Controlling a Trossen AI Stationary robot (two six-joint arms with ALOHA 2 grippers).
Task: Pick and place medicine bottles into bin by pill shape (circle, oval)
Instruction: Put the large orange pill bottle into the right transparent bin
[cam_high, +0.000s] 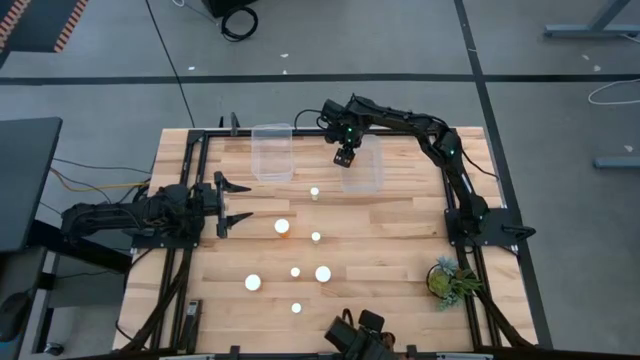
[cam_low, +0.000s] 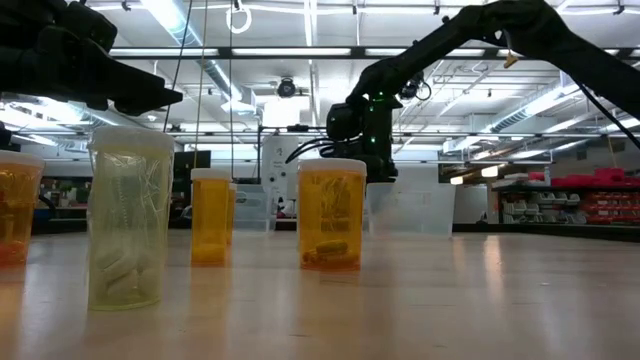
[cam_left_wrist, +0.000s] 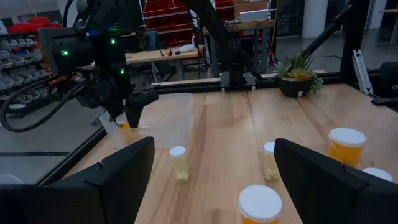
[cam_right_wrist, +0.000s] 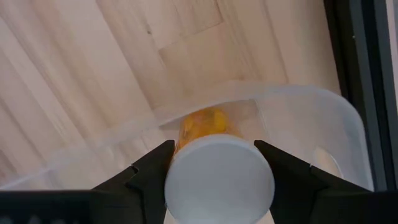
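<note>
White cap, amber bottle (cam_right_wrist: 214, 171) pinched between right gripper (cam_right_wrist: 214, 167) fingers, hanging over the clear bin's (cam_right_wrist: 323, 115) rim, presumably for release inside. Other bottles (cam_high: 322, 273) stand beyond the left gripper (cam_high: 232, 203), fingers spread, waiting near table's edge.

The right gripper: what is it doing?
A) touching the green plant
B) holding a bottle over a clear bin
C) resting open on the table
B: the right gripper is shut on a white-capped medicine bottle, above the clear bin at the table's far side.
</note>
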